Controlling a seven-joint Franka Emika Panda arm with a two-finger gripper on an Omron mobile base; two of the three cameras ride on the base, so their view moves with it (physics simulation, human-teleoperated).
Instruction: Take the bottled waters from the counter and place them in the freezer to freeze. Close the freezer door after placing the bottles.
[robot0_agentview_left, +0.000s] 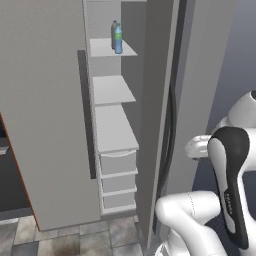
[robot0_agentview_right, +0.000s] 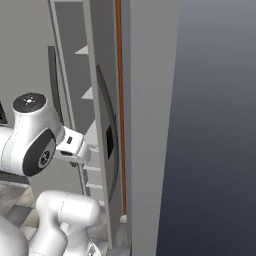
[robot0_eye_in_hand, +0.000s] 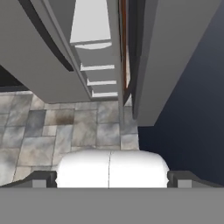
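Grey-capped bottle (robot0_agentview_left: 114, 31) half hidden behind blue bottle (robot0_agentview_left: 118, 39), top shelf (robot0_agentview_left: 107, 48).

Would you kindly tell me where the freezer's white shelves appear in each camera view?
Left base view: white shelves upper centre, between the doors.
Right base view: edge-on, left of centre.
Hand view: top centre.
Shared landmark: freezer door's dark handle.
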